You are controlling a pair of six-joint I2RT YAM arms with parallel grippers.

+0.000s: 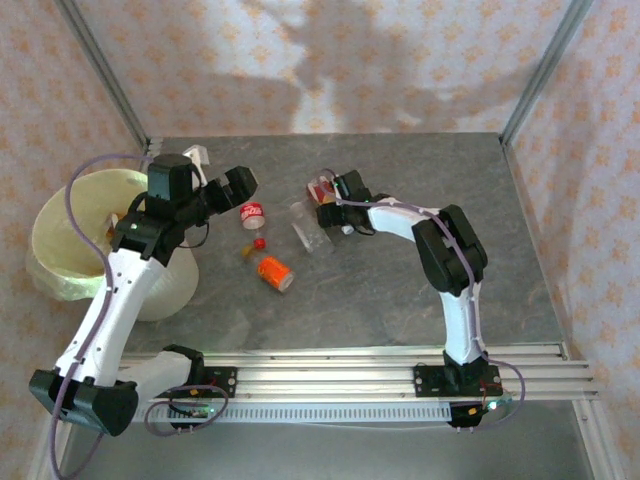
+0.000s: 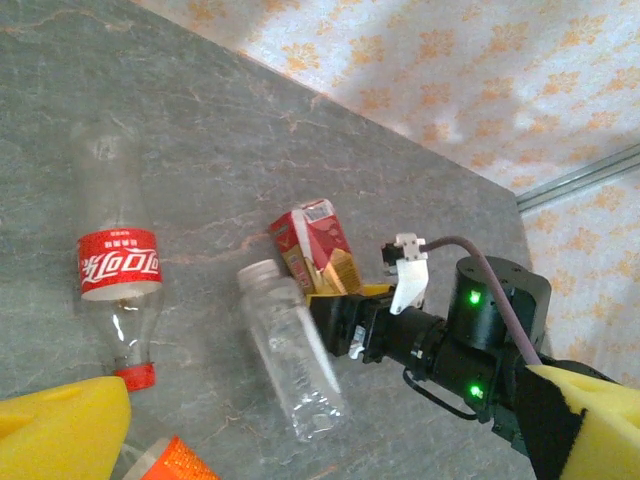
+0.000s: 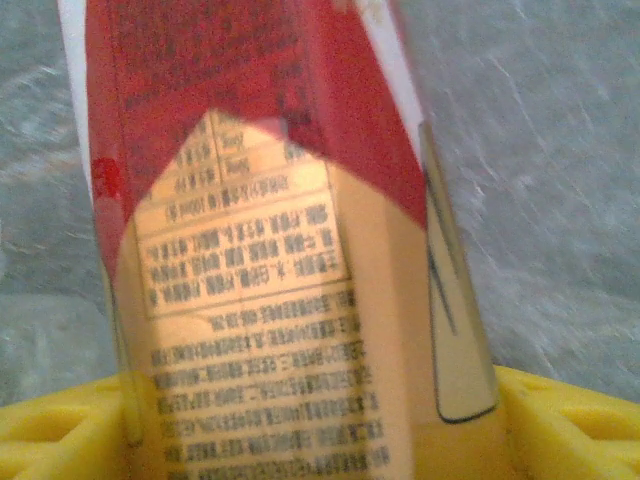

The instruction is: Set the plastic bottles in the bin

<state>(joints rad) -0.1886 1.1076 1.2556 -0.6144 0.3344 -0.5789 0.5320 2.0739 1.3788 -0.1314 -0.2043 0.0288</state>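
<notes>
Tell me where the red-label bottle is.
Top view: the red-label bottle lies mid-table, left of centre, just right of the left gripper, with the clear bottle to its right and the orange bottle nearer the arms.

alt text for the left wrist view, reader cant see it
The right gripper straddles a red and gold carton on a grey table. A clear unlabelled bottle lies beside it; a red-labelled bottle lies nearer the picture's left edge.
</notes>
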